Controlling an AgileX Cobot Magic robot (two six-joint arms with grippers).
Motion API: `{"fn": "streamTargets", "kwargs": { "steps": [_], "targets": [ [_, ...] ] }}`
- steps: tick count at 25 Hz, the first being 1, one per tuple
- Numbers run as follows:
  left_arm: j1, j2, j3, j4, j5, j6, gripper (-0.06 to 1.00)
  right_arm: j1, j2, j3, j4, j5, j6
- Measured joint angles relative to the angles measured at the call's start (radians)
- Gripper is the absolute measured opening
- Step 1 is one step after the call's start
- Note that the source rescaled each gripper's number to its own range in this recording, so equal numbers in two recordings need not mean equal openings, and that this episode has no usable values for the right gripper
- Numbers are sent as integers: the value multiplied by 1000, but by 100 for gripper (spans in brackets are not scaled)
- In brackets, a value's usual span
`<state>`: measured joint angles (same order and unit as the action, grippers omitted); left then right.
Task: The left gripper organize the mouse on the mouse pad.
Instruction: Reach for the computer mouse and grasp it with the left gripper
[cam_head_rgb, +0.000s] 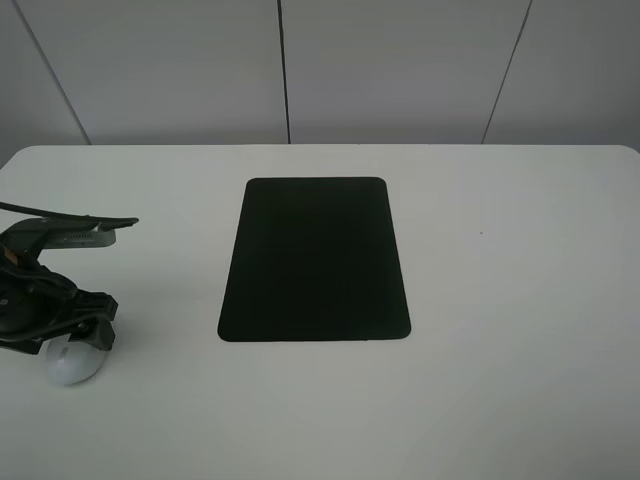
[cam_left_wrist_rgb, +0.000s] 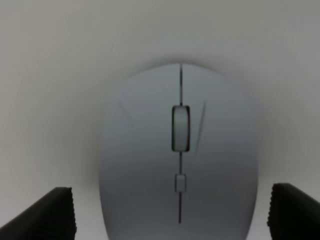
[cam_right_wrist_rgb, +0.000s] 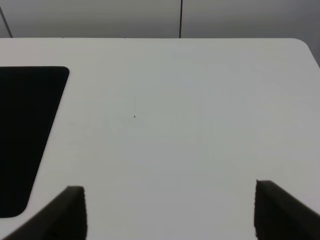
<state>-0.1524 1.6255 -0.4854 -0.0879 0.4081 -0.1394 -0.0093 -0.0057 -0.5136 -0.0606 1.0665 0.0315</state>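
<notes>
The white mouse (cam_head_rgb: 72, 365) lies on the table near the front left edge, well left of the black mouse pad (cam_head_rgb: 315, 260). My left gripper (cam_head_rgb: 80, 340) hangs low over the mouse and covers its back part. In the left wrist view the mouse (cam_left_wrist_rgb: 180, 160) fills the middle, its grey scroll wheel up. The left gripper (cam_left_wrist_rgb: 170, 215) is open, and its dark fingertips (cam_left_wrist_rgb: 50, 215) stand on either side with a gap to the mouse's flanks. My right gripper (cam_right_wrist_rgb: 170, 210) is open over bare table, with a corner of the mouse pad (cam_right_wrist_rgb: 25, 135) off to one side.
The white table (cam_head_rgb: 500, 350) has rounded far corners and ends at a grey panelled wall. A cable runs from the left arm off the left edge of the exterior high view. The right arm does not appear in that view.
</notes>
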Motion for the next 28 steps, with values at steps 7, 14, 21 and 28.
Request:
{"fn": "streamTargets", "kwargs": {
  "steps": [7,14,21,28],
  "targets": [
    [0,43,11,-1,-41,1,100,0,0,0,0,0,0],
    [0,45,17,-1,-58,1,100,0,0,0,0,0,0],
    [0,45,17,0,-61,1,100,0,0,0,-1,0,0],
    [0,45,17,2,-67,1,100,0,0,0,-1,0,0]
  ]
}}
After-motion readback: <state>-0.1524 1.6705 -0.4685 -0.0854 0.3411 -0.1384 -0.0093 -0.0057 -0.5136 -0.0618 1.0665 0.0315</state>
